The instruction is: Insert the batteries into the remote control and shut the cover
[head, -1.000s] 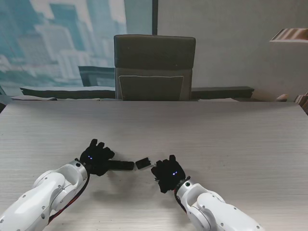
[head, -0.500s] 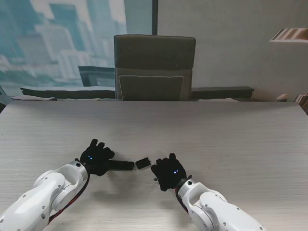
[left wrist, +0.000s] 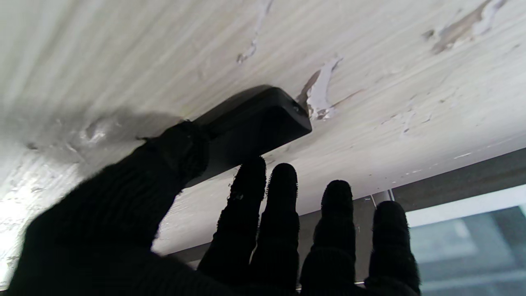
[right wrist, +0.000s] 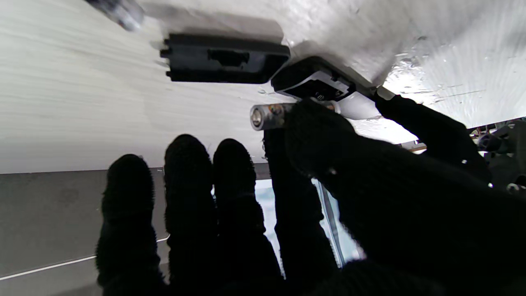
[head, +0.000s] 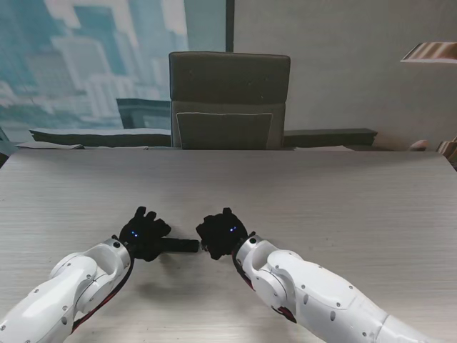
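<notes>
remote control (head: 187, 246) partly under left hand (head: 143, 234) | cover hidden by right hand (head: 222, 232)

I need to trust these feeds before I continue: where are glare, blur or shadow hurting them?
Stand view: sharp, evenly lit, but the black gloved left hand, right hand and black remote control merge. Left wrist view: thumb blurred, glare at one edge. Right wrist view: glare on the pale wood-grain table; silver cylindrical battery clear.
</notes>
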Controlling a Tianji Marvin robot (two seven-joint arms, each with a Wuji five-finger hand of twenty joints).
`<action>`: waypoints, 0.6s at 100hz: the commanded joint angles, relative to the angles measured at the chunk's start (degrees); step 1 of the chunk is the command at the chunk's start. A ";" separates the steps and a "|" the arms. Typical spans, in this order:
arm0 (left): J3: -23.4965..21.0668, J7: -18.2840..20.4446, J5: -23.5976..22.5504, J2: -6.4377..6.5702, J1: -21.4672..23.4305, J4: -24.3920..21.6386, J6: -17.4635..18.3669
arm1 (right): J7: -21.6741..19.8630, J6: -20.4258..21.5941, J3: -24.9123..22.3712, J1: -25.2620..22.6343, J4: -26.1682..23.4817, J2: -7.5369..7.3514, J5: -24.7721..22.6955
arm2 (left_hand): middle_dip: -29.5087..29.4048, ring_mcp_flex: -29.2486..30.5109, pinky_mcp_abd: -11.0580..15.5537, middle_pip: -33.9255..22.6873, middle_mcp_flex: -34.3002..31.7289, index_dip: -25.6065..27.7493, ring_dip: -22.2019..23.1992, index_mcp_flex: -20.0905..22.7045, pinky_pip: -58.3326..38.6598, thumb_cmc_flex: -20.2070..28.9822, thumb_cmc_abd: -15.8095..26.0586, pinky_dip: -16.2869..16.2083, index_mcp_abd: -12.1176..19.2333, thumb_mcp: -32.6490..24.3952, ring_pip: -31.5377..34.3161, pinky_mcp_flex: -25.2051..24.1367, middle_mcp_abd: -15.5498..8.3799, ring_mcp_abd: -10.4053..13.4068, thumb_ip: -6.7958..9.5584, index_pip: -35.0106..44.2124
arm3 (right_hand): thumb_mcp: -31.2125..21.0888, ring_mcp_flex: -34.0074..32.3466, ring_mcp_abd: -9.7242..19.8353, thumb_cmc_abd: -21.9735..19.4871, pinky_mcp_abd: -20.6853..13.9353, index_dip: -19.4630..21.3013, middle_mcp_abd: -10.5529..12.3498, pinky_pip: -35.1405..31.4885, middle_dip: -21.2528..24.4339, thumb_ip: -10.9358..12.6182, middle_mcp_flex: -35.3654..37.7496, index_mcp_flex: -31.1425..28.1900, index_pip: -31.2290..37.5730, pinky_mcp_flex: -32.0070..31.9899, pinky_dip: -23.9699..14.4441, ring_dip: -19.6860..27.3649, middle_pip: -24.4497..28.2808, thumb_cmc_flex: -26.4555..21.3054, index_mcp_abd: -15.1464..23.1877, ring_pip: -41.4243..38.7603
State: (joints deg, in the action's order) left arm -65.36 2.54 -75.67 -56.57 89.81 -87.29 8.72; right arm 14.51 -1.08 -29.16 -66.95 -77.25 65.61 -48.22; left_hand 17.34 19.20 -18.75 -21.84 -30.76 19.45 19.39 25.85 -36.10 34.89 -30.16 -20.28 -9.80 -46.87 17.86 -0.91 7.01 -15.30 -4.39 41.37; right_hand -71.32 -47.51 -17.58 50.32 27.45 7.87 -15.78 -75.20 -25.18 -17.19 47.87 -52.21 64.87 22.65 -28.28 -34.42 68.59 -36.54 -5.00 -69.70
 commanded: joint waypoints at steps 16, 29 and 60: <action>1.75 1.85 0.20 0.23 0.99 2.88 1.36 | -2.17 -1.98 3.78 3.86 3.59 3.38 3.27 | 0.86 0.46 -0.25 -1.01 -0.65 2.68 0.02 12.27 -1.41 2.37 0.49 0.57 15.48 4.30 0.48 -0.44 -0.11 0.22 -0.96 13.63 | -3.21 -0.82 -0.07 -0.59 0.02 1.57 -0.32 -2.01 0.70 0.33 0.80 -1.87 2.84 0.16 -0.84 -0.72 2.28 -1.75 0.26 -1.38; 2.37 1.93 0.56 0.29 0.50 3.21 1.90 | -2.10 -2.43 5.64 5.40 5.47 4.72 4.90 | 0.93 0.51 -0.25 -1.17 -0.96 2.04 -0.04 13.68 -1.49 2.99 0.62 0.57 15.06 4.40 0.47 -0.37 -0.26 0.44 -0.86 13.88 | -3.16 -0.97 0.14 -0.72 -0.05 1.63 -0.14 -2.09 0.57 0.36 0.79 -1.71 2.86 0.33 -0.86 -0.71 2.36 -1.60 0.56 -1.44; 2.95 1.44 0.79 0.33 0.06 3.57 2.57 | -2.45 -4.04 7.88 7.58 7.84 6.72 7.05 | 1.18 0.92 -0.24 -1.69 -2.05 1.98 -0.07 15.83 -1.82 4.74 0.41 0.60 16.31 3.80 0.79 -0.15 -1.23 0.46 -1.20 16.21 | -3.04 -1.06 0.17 -0.85 -0.06 1.61 -0.33 -2.17 0.52 0.41 0.78 -1.62 2.94 0.47 -0.90 -0.71 2.35 -1.61 0.35 -1.56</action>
State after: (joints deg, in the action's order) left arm -63.62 1.96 -74.77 -56.43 88.25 -86.42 10.59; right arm 13.12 -4.80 -21.54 -59.58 -69.72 71.63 -41.49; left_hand 17.39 19.20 -18.73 -22.50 -32.02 19.66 19.39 29.06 -36.78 36.84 -28.94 -20.27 -12.41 -44.56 17.87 -0.91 7.14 -15.29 -4.33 49.31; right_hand -71.34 -47.90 -17.59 50.27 27.45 8.35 -15.78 -75.20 -25.17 -17.19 48.04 -52.22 64.87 22.81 -28.31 -34.42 68.60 -36.54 -5.00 -69.75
